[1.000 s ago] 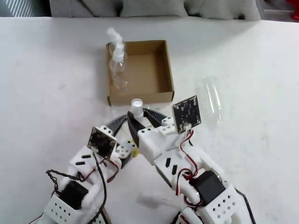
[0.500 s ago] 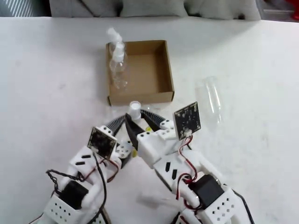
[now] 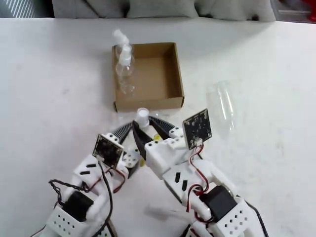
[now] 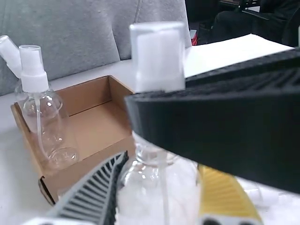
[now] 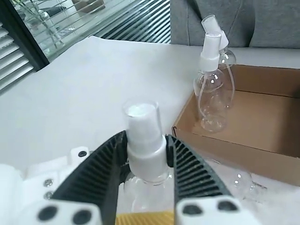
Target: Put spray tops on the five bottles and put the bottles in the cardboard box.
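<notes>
Two boxed bottles (image 3: pixel 126 74), one loose bottle (image 3: pixel 220 106) right. A fourth bottle (image 4: pixel 145 201) is being clamped by left gripper (image 4: pixel 161 187), spray top (image 5: pixel 140 117) by right gripper (image 5: pixel 146 145).

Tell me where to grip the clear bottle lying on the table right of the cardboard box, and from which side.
Grip the clear bottle around the middle of its body, coming straight down from above. It lies on its side on the table, so the jaws can probably close across its round width.

white tbl (image 3: pixel 49 74) | grey sofa (image 4: pixel 70 28) bkgd | window blinds (image 5: pixel 117 18)
</notes>
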